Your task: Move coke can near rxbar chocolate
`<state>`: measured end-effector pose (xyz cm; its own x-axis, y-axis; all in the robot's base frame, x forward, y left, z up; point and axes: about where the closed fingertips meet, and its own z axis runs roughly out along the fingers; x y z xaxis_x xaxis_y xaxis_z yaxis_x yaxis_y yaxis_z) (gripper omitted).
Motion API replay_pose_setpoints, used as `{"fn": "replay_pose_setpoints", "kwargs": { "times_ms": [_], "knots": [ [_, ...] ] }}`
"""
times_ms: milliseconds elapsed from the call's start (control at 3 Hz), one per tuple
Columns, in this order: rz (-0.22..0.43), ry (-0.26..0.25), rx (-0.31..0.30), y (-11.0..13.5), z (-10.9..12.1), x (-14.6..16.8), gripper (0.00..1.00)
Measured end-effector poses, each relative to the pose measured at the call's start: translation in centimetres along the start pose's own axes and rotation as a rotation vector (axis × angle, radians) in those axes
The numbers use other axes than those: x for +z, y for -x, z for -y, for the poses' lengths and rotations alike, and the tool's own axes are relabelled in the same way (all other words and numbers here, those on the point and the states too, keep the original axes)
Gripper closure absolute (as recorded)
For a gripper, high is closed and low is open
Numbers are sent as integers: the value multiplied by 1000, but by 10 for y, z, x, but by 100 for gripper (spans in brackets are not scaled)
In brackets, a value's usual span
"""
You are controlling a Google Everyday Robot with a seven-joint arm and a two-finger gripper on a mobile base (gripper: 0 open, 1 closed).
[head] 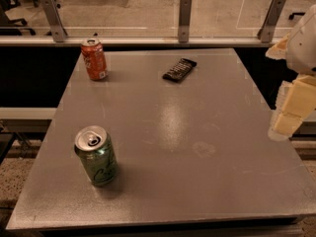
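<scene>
Setup first: my claw (pixel 290 108) is hanging off the right edge of the flat grey worktop (pixel 197 152), about level with the middle of it and well apart from everything on it. Only a pale, blocky chunk of it shows, so I honestly can't tell if it's open or closed. It's not holding anything that I can see.

The small red-orange coke can with the silver top (pixel 94 59) stands upright at the far left corner. The flat dark rectangular rxbar chocolate wrapper (pixel 179 69) lies at an angle further right along that same far side, with a clear stretch of bare worktop between the two. So the job isn't done yet; I'd call it not started.

There's also a green soda can with script lettering (pixel 97 155) upright at the near left. It's a decoy, nowhere near the path I'd guess I need.

My read: since the coke can is upright, a grab around its sides makes sense, then a short carry rightward. The bar is low and flat, so I'd set the can down just beside it, not on it.
</scene>
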<state>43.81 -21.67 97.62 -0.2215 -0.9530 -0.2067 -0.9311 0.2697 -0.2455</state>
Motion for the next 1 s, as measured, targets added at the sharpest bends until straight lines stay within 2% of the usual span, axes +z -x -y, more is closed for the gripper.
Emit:
{"fn": "replay_pose_setpoints", "kwargs": {
  "times_ms": [333,667,1000],
  "knots": [
    [1,-1,0,0,0,0,0],
    [32,0,-18,14,9,6,0],
    [114,-3,-25,46,28,19,0]
  ]
}}
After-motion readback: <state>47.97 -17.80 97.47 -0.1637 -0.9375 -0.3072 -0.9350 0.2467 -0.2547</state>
